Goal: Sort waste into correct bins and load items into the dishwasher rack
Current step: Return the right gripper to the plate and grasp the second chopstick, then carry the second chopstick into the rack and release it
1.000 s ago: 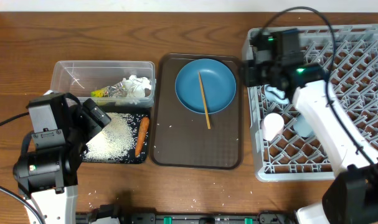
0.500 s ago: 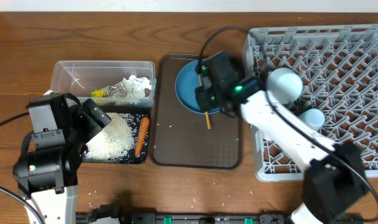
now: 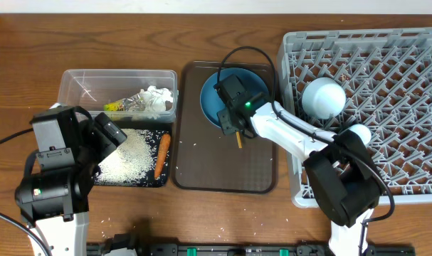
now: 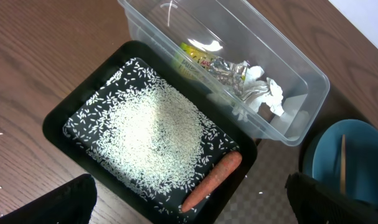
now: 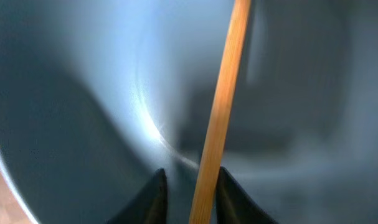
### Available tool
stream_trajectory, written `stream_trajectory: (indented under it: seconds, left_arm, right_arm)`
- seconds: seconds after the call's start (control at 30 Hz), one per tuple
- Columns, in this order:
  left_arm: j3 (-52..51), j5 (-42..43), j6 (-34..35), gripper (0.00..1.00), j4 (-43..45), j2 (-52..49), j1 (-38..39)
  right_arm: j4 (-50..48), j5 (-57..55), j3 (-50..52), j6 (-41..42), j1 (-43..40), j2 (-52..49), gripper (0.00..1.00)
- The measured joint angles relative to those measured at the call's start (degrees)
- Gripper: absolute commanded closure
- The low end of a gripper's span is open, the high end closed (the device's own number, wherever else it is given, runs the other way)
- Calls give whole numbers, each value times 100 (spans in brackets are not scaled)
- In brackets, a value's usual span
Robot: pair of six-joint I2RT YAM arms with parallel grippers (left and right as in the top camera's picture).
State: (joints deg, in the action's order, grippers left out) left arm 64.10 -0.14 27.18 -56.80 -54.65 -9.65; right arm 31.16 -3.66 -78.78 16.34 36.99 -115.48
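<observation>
Right gripper astride chopstick (on plate)

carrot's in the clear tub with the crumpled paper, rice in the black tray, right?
Not quite. The carrot lies in the black tray, at the edge of the rice, not in the clear tub. The left wrist view shows it. The crumpled paper is in the tub, as you said.

There are two cups and one each of blue plate, chopstick, carrot, rice heap, paper wad, clear tub, black tray, brown tray and rack.
</observation>
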Motion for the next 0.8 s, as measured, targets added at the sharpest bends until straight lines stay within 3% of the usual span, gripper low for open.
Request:
stream_trajectory:
  seconds: [0.27, 0.43, 0.67, 0.8]
  left_arm:
    - [0, 0, 0, 1, 0, 0, 0]
    - [0, 2, 0, 1, 0, 0, 0]
    - [0, 0, 0, 1, 0, 0, 0]
    - [0, 0, 0, 1, 0, 0, 0]
  right_arm:
    - [66, -20, -52, 9, -63, 109, 99]
    - [372, -26, -205, -192, -313, 868, 99]
    - [992, -35, -407, -317, -1451, 2437, 99]
    - [1239, -90, -442, -411, -2124, 2728, 99]
